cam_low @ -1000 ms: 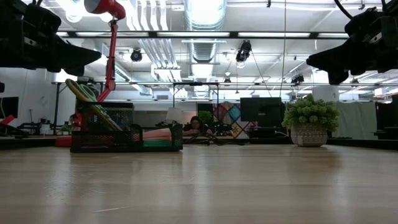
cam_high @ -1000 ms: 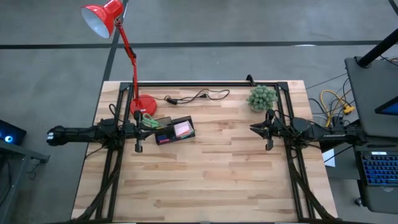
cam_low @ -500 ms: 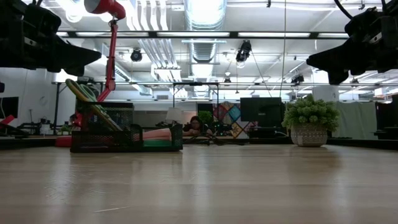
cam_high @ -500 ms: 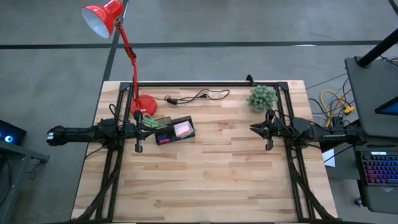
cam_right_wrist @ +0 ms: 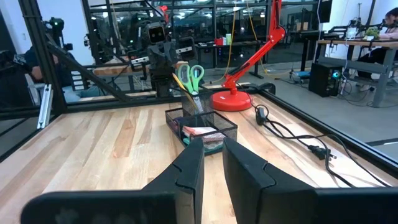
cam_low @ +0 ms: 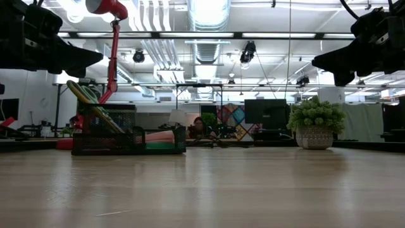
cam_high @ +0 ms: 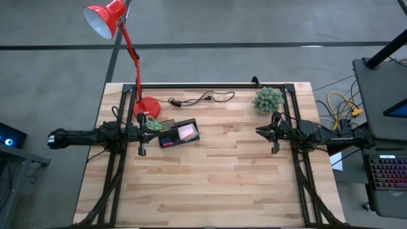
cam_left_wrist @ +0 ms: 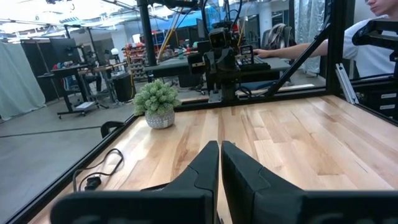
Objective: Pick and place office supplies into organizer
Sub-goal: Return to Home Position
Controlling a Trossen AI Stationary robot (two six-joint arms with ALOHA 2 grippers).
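We saw the left gripper [cam_left_wrist: 219, 147] with its two fingers pressed almost together, only a thin slit between them, holding nothing. It hung above the table [cam_high: 222, 184], touching no object, at the left end of the organizer [cam_high: 166, 142]. The right gripper [cam_right_wrist: 212, 143] had its fingers a little apart, with bare wood showing through the narrow gap, and it too carried nothing. It hung over the right side of the table, well apart from the organizer and pointing toward it.

The organizer, a black mesh tray, stood on the wood at the back left, just in front of the red lamp base [cam_high: 148, 107]. The green-handled scissors [cam_right_wrist: 196, 72] stood upright in its tall compartment at the lamp end, with a slanted pencil-like stick beside them. The pink sticky-note pad [cam_high: 186, 131] lay flat in the low compartment at the other end. We could not make out the smaller pieces inside.

Behind the tray a black cable [cam_high: 200, 98] trailed along the back edge. The green plant ball [cam_high: 268, 100] sat in the back right corner, near the right arm.
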